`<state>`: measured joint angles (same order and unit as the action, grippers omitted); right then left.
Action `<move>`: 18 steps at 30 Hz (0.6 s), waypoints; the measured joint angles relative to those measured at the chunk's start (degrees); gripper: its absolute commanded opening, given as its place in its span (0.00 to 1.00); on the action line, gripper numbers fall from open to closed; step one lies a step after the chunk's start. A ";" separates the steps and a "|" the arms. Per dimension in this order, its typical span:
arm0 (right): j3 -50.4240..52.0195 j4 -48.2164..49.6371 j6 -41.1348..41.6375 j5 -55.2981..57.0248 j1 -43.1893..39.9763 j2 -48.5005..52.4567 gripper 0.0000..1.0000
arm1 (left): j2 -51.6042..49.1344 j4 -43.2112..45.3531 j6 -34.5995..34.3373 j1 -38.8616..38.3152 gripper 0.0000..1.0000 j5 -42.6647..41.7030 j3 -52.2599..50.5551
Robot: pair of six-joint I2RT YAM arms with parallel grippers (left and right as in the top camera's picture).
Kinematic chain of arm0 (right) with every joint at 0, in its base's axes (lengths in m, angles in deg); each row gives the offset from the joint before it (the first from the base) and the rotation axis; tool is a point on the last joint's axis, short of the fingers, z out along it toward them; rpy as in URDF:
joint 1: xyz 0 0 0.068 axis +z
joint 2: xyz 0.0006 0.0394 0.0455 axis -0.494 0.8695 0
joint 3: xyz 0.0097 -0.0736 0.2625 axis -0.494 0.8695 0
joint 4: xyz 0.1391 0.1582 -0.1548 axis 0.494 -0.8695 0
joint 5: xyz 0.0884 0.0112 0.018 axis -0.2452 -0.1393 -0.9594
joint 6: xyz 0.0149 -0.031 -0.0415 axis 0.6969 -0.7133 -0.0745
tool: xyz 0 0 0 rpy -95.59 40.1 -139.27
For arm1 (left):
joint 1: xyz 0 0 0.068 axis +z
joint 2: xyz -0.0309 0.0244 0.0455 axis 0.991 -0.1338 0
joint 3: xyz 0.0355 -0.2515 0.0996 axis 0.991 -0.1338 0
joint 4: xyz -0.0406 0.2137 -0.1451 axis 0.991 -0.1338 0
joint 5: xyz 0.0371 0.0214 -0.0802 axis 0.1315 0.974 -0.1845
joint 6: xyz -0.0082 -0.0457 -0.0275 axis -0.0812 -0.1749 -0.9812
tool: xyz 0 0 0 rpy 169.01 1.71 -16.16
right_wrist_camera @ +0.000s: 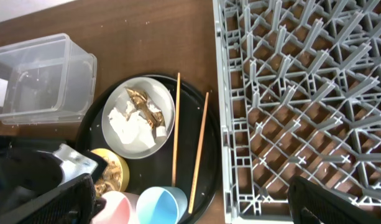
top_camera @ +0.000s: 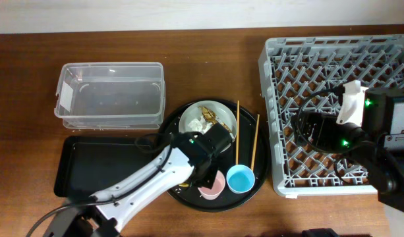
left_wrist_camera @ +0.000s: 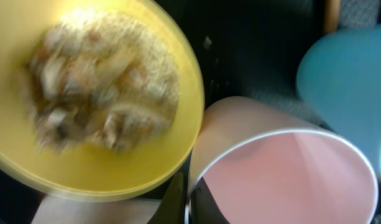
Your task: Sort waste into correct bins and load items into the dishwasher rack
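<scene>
1. Left wrist view, blurred: the yellow bowl (left_wrist_camera: 187,124) holds brownish food scraps (left_wrist_camera: 97,93). It stands on the near-left part of the round black tray (top_camera: 188,197). The pink cup (left_wrist_camera: 289,180) is close against the bowl's right edge; whether they touch cannot be told.
2. The blue cup (top_camera: 240,178) stands just right of the pink cup, on the near part of the round black tray. Both cups have their mouths upward.
3. The grey plate (top_camera: 188,118) sits on the far part of that tray. It carries a crumpled white tissue (top_camera: 196,124) and a gold-brown wrapper (top_camera: 213,116), which touch each other.
4. Two chopsticks (top_camera: 237,131) lie on the tray's right part, apart and nearly parallel, running from far to near. Their near ends reach towards the blue cup.
5. The left gripper (top_camera: 203,172) hangs over the tray's near part, above the bowl and pink cup. It is closed.
6. The clear tub (top_camera: 109,92) stands on the worktop (top_camera: 208,66) beyond the tray's left side. The black rectangular tray (top_camera: 96,164) lies to the round tray's left, near it.
7. The dishwasher rack (top_camera: 333,79) stands close to the tray's right. The right gripper (right_wrist_camera: 191,198) hovers over the rack, its fingers spread wide and gripping nothing.
</scene>
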<state>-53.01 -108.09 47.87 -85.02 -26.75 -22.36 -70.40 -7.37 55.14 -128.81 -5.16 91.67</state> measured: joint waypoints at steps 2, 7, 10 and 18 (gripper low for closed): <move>-0.02 -0.24 0.04 -0.02 0.00 0.04 0.98 | 0.02 -6.45 0.07 1.62 0.00 -1.03 4.13; -0.04 -0.48 -1.11 -2.64 0.00 0.15 0.98 | 3.26 -17.00 5.16 18.58 0.00 -10.62 27.87; -0.04 0.02 -11.23 -16.17 -0.09 0.17 0.99 | 5.18 -9.94 12.48 33.29 0.00 -36.92 32.00; -0.22 14.40 -18.40 -51.10 -0.02 1.70 0.95 | 4.92 -8.02 17.09 40.17 0.00 -72.70 32.00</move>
<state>-53.22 -93.69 29.47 -136.12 -26.77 -20.66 -65.49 -15.40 72.24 -88.64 -77.86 123.67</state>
